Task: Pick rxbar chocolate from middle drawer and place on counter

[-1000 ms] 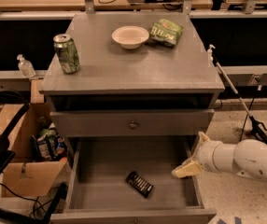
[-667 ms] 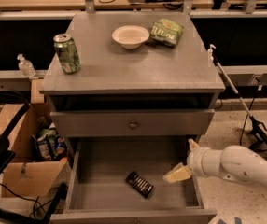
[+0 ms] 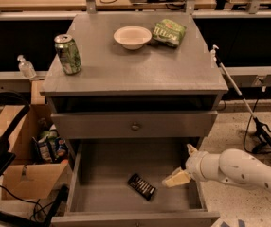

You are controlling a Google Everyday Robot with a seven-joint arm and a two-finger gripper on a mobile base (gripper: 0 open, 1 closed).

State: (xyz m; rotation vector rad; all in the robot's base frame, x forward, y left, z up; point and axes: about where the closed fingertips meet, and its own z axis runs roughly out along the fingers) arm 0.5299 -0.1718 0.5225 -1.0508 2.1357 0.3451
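Observation:
The rxbar chocolate [image 3: 141,186], a small flat black bar, lies on the floor of the open middle drawer [image 3: 102,174], near the front centre. My gripper [image 3: 176,178] reaches in from the right on a white arm and hovers over the drawer floor just right of the bar, apart from it. The grey counter [image 3: 126,65] is the cabinet's top surface above.
On the counter stand a green soda can [image 3: 67,54] at left, a white bowl [image 3: 132,37] and a green snack bag [image 3: 168,32] at the back. A shut drawer with a round knob [image 3: 135,126] sits above the open one. A cardboard box [image 3: 26,164] is at left.
My gripper and arm have moved left, further into the drawer and closer to the black bar. The bar has not moved.

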